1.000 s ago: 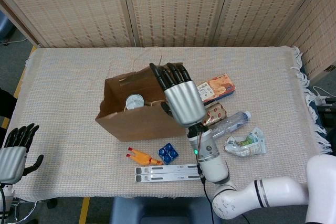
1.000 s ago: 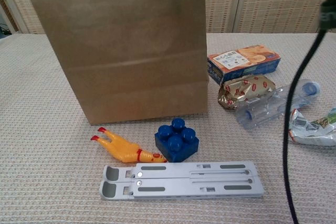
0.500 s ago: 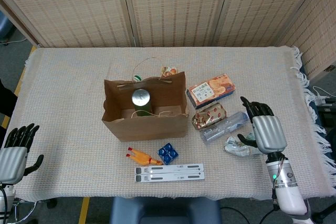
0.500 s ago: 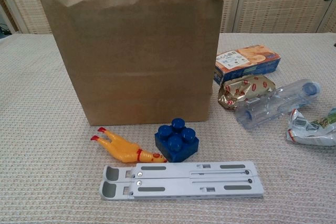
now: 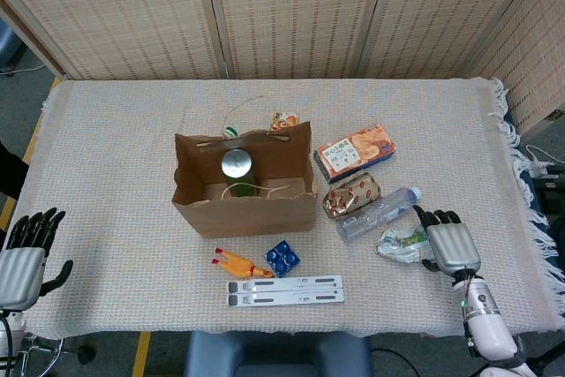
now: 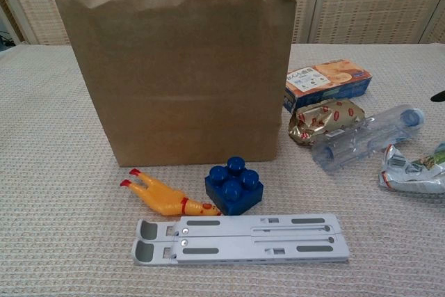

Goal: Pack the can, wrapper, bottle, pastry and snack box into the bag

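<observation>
A: The can (image 5: pixel 237 165) stands inside the bag (image 5: pixel 247 214). The right hand (image 5: pixel 450 245), fingers apart and empty, sits just at 3 o'clock of the wrapper (image 5: pixel 402 245).

B: It should close low on the crumpled wrapper, because the bottle (image 5: pixel 380 211) lies near at 11 o'clock. The left hand (image 5: pixel 22 262) rests open, holding nothing.

Yellow rubber chicken (image 6: pixel 165 198) lying flat, touching blue block (image 6: pixel 234 186). Long grey folding stand (image 6: pixel 240 238) lying flat near both. Woven cloth (image 5: pixel 115 130) covers table.
</observation>
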Available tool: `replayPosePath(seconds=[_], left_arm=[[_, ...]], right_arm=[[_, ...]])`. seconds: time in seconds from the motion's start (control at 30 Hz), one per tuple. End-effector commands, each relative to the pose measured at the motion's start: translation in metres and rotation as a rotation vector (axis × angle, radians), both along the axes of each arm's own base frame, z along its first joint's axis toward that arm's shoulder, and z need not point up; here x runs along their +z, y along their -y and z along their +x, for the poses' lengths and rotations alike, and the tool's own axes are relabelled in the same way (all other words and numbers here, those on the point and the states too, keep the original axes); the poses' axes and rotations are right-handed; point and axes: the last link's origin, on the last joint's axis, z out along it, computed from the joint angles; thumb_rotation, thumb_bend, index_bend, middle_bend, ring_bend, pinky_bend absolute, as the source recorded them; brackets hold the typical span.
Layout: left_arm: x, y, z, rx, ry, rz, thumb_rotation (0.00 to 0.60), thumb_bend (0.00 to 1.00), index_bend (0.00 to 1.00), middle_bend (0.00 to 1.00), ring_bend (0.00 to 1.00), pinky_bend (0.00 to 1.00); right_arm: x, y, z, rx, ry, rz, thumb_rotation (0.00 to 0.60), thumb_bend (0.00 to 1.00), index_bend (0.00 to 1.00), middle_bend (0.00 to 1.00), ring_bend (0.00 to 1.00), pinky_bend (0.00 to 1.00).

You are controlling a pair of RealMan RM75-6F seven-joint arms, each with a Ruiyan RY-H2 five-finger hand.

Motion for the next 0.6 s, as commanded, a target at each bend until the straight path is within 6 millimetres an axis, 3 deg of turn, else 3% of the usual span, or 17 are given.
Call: replayPosePath(seconds=[0.03, 0.27, 0.33, 0.4, 0.53, 0.6], left_arm=[[0.000, 0.000, 0.000, 0.000, 0.002, -0.002, 0.600, 0.36, 0.00, 0.00, 0.00, 0.00], [0.001, -0.001, 0.000, 0.000, 0.006, -0.010, 0.600, 0.36, 0.00, 0.00, 0.00, 0.00], [0.001, -0.001, 0.000, -0.001, 0.007, -0.012, 0.600, 0.36, 0.00, 0.00, 0.00, 0.00], [0.001, -0.001, 0.000, -0.002, 0.008, -0.012, 0.600, 0.36, 0.00, 0.00, 0.00, 0.00], [0.001, -0.001, -0.001, -0.002, 0.010, -0.013, 0.600, 0.36, 0.00, 0.00, 0.00, 0.00], [0.001, -0.001, 0.000, -0.003, 0.009, -0.013, 0.600, 0.36, 0.00, 0.00, 0.00, 0.00]], right_arm=[[-0.022, 0.005, 0.004, 0.013, -0.042, 0.054, 0.600, 0.09, 0.02, 0.19, 0.12, 0.14], [-0.042, 0.009, 0.001, 0.003, -0.115, 0.097, 0.600, 0.09, 0.06, 0.19, 0.12, 0.15], [-0.048, 0.010, -0.002, -0.004, -0.140, 0.122, 0.600, 0.13, 0.11, 0.19, 0.14, 0.22], [-0.051, 0.012, -0.002, 0.002, -0.150, 0.123, 0.600, 0.23, 0.21, 0.23, 0.22, 0.33], [-0.050, 0.013, 0.003, 0.033, -0.101, 0.081, 0.600, 0.37, 0.60, 0.51, 0.56, 0.64], [-0.042, 0.012, 0.009, 0.062, -0.058, 0.051, 0.600, 0.38, 0.65, 0.55, 0.61, 0.69]])
